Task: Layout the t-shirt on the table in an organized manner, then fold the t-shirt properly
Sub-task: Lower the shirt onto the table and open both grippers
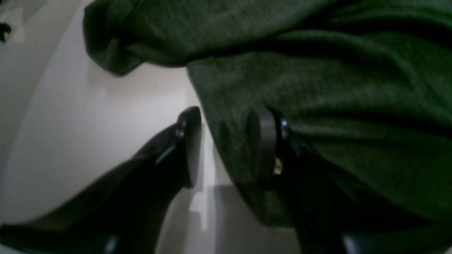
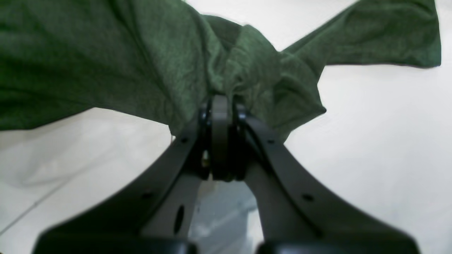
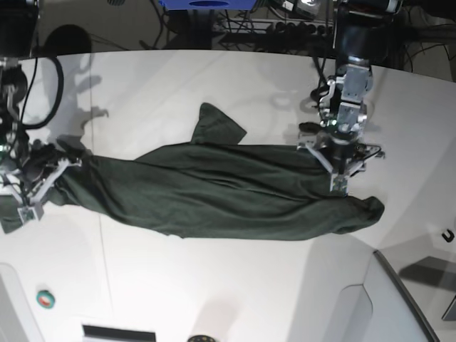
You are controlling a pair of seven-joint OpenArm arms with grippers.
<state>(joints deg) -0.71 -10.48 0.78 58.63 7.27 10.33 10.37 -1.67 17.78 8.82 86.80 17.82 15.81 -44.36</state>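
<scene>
Across the middle of the large smooth white table (image 3: 214,85), the dark green short-sleeved t-shirt (image 3: 228,192) of thin soft fabric lies stretched in a long, rumpled band running from 9 o'clock to 3 o'clock in the base view, with one sleeve sticking up toward 12 o'clock near its centre. At the 9 o'clock end the right gripper (image 2: 221,106) has its black fingers pressed together on a bunched wad of the cloth; the right wrist view shows fabric gathered into tight folds just above the fingertips, with a sleeve spreading out toward 2 o'clock over the bare tabletop. At the 3 o'clock end the left gripper (image 1: 226,120) stands at the shirt's upper edge with its jaws partly apart. The left wrist view shows one finger over bare table and the other over the green cloth, with the fabric's edge running through the gap between them; whether the pads actually pinch the cloth cannot be told. A rounded lump of shirt lies beyond that gripper, toward 4 o'clock.
</scene>
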